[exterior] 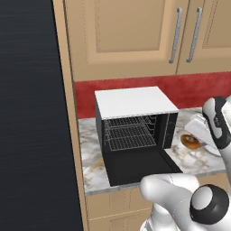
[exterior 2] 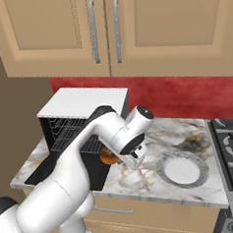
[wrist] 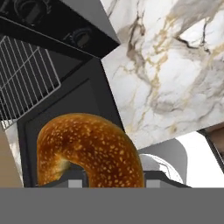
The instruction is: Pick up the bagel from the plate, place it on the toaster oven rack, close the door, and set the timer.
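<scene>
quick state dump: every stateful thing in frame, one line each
Golden-brown ring bagel: held in the gripper, off the plate, over the open door.
Two-finger gripper: shut on the bagel.
Round white-grey plate: on the marble counter, nothing on it.
Black toaster oven door: folded down, open.
Silver wire oven rack: inside the oven, bare.
Upper cabinet doors: closed.

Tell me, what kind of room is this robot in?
It looks like a kitchen. There's a marble counter with a toaster oven on it, wooden cupboards up above, and a stove at the side. The robot's hand is carrying a bagel.
</scene>
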{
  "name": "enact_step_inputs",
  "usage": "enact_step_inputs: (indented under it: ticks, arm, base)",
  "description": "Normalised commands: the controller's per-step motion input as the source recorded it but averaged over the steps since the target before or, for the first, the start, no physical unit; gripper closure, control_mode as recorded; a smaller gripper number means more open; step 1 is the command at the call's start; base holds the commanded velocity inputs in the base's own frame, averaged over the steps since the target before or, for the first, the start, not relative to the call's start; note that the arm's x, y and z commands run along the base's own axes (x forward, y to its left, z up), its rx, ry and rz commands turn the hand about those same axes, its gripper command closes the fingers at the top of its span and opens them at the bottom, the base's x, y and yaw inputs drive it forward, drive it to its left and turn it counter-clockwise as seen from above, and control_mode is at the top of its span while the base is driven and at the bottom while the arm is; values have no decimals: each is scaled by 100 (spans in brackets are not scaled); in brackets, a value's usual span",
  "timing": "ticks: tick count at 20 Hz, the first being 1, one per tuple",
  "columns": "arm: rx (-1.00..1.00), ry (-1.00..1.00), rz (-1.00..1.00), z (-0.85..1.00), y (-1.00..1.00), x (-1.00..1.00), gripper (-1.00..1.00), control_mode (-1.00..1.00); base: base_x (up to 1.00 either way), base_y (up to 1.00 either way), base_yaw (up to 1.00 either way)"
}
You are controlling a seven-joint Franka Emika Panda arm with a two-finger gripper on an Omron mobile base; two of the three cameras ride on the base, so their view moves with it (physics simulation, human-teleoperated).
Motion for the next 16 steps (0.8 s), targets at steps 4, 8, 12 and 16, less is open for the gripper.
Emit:
enact_step_inputs:
  ticks: [4,8,12,16]
  arm:
    - [0,0,19,8,40,1,100,-100]
    - [0,0,19,5,42,1,100,-100]
    - [0,-3,18,4,52,0,100,-100]
    - [0,-5,17,7,55,0,100,-100]
  base:
    - [0,0,0]
    - [0,0,0]
    - [0,0,0]
    - [0,0,0]
